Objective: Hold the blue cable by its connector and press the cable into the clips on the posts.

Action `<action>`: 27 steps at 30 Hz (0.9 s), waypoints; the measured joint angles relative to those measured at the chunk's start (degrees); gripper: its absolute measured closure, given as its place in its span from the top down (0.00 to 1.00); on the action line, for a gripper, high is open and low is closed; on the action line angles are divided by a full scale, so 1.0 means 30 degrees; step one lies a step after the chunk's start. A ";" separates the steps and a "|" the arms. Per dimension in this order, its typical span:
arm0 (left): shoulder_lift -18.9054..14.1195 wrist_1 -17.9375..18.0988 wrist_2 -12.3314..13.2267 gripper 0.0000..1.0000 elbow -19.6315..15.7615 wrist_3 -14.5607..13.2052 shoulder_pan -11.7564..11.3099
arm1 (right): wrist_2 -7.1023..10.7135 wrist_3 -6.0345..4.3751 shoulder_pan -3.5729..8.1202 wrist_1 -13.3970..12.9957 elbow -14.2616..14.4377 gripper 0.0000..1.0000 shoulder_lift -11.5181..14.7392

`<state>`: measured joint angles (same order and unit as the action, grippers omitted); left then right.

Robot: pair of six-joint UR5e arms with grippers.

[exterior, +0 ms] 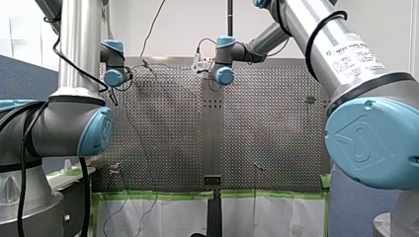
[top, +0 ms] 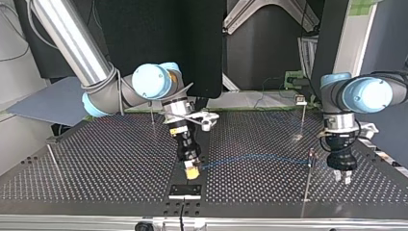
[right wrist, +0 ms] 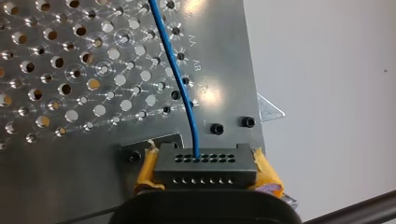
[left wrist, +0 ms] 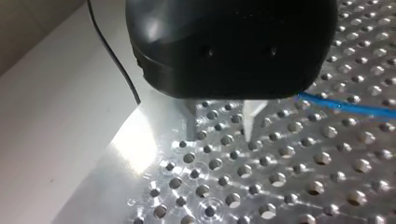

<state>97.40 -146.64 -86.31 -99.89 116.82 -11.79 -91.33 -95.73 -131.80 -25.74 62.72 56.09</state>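
Right wrist view: my right gripper (right wrist: 205, 172) clamps the dark grey rectangular plastic connector (right wrist: 205, 163) between its yellow pads (right wrist: 145, 173).
The thin blue cable (right wrist: 180, 70) leaves the connector and runs ahead of that gripper over the perforated metal table (right wrist: 56, 60). My left gripper (left wrist: 219, 125), black with narrow metal fingers (left wrist: 189, 122), stands partly parted and empty just above the table, the cable passing beside it.
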 joint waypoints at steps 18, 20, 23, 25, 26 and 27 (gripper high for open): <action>-0.0135 -0.2489 -0.0593 1.00 -0.0007 -0.2364 0.0435 | 0.0001 0.0046 0.0094 0.0294 0.0024 0.02 -0.0041; -0.0218 -0.2795 -0.0398 1.00 -0.0023 -0.2663 0.0558 | 0.0002 0.0066 0.0104 0.0306 0.0026 0.02 -0.0042; -0.0510 -0.3230 -0.0089 1.00 -0.0224 -0.2993 0.0793 | 0.0016 0.0087 0.0108 0.0313 0.0028 0.02 -0.0051; -0.0749 -0.3496 0.0070 1.00 -0.0407 -0.2991 0.0887 | 0.0025 0.0102 0.0110 0.0315 0.0025 0.02 -0.0056; -0.0908 -0.3661 0.0141 1.00 -0.0535 -0.2924 0.0928 | 0.0030 0.0105 0.0114 0.0315 0.0025 0.02 -0.0061; -0.1029 -0.3793 0.0178 1.00 -0.0640 -0.2846 0.0949 | 0.0044 0.0109 0.0115 0.0315 0.0025 0.02 -0.0065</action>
<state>94.32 -158.02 -85.78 -101.81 108.28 -8.94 -91.20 -95.40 -131.45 -24.80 62.80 55.90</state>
